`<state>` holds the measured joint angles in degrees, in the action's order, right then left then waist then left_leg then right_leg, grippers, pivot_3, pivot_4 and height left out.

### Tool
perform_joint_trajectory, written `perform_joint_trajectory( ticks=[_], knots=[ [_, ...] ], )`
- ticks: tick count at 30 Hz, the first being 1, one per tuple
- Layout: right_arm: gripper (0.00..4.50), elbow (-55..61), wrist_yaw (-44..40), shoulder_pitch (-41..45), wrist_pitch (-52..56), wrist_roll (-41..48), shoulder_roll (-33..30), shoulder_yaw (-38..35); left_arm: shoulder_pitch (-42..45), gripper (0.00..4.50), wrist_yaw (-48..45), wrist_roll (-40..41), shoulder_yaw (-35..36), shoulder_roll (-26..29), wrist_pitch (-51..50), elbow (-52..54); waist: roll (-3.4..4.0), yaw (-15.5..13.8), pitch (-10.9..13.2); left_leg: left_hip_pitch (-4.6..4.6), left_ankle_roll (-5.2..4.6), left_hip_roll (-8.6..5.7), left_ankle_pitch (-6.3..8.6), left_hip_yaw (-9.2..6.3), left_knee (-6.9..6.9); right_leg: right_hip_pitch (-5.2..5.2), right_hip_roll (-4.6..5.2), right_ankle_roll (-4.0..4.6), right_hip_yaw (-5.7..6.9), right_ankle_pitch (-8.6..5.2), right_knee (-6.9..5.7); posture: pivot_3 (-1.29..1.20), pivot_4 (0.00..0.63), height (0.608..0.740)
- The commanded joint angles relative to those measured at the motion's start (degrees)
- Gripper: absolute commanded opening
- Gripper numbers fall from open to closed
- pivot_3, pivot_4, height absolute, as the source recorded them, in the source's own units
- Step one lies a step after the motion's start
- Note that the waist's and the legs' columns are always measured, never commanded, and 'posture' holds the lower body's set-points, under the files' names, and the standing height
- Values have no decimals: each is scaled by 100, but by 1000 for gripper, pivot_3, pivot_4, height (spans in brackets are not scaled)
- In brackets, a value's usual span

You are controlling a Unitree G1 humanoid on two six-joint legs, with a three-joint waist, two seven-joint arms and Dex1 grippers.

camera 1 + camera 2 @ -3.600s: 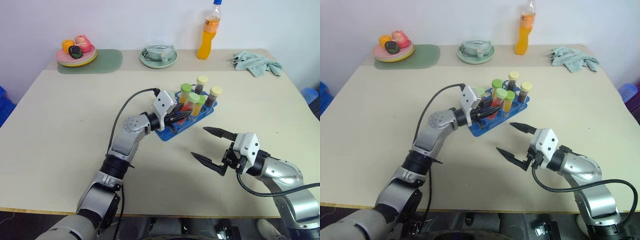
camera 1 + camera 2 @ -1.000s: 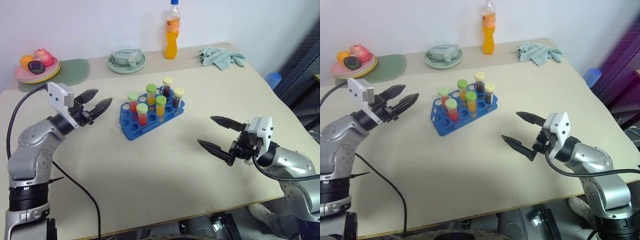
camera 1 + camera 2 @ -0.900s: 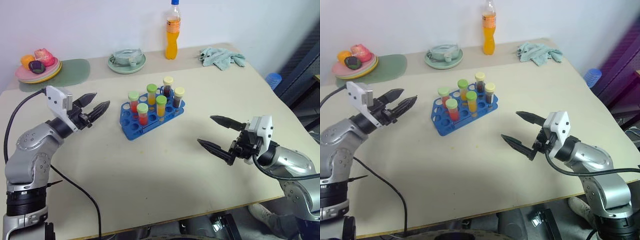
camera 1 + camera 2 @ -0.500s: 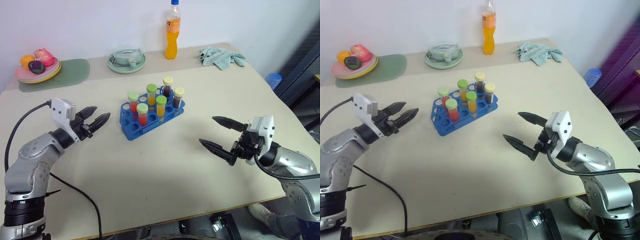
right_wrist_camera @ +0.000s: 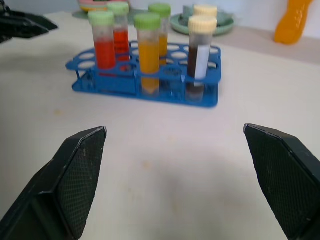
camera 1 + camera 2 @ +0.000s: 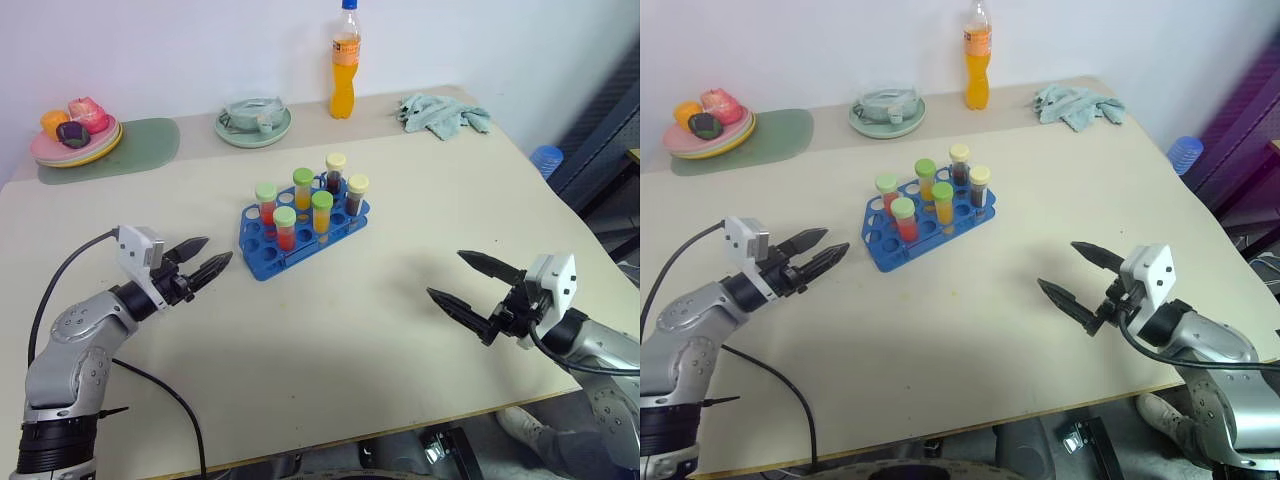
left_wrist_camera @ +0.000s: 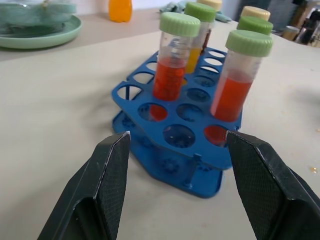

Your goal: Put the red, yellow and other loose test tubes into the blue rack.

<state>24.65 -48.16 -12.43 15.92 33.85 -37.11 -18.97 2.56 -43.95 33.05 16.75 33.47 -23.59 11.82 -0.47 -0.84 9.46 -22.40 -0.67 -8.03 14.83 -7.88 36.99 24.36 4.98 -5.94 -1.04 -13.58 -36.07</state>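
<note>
Orange bottle (image 6: 345, 62), cloth (image 6: 443, 113), fruit plate (image 6: 75, 143).

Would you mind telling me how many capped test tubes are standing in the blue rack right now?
6, all upright in the blue rack: two red, two yellow-orange, two dark brown. None lies loose on the table.

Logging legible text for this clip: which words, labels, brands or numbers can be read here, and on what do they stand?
None can be read.
Orange drink bottle: a label band around its upper part, print too small to read.
Test tubes in the blue rack: a white label on a dark brown one, nothing legible on it.
Faint marks on a red tube's wall: too blurred to read.
</note>
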Motion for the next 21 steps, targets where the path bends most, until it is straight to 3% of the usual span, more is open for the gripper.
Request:
perform_joint_trajectory(
  ticks=[1, 12, 21],
  knots=[
    [4500, -87, -127, -19, -287, -31, 5, -216, -60, 3081, -111, -65, 25, 83, 157, 54, 0, 3, 0, 0, 0, 0, 0, 1, 1, -1, 0, 0, -1, 0, 0, 0, 150, 740],
    [4500, -297, -120, -215, -578, -239, -5, -380, -379, 3081, -703, -6, -40, 156, 378, 253, 4, -8, 3, 0, 0, 1, 1, 2, -2, -1, 1, 2, -1, -2, 3, 0, 150, 740],
    [4500, -688, 527, 8, -579, -627, 83, -432, -910, 3081, -483, -666, -249, -433, 1586, 108, 10, 9, 5, 0, 0, 1, 1, 7, -3, 0, 2, 4, -6, -3, 4, 0, 150, 740]
  ],
)
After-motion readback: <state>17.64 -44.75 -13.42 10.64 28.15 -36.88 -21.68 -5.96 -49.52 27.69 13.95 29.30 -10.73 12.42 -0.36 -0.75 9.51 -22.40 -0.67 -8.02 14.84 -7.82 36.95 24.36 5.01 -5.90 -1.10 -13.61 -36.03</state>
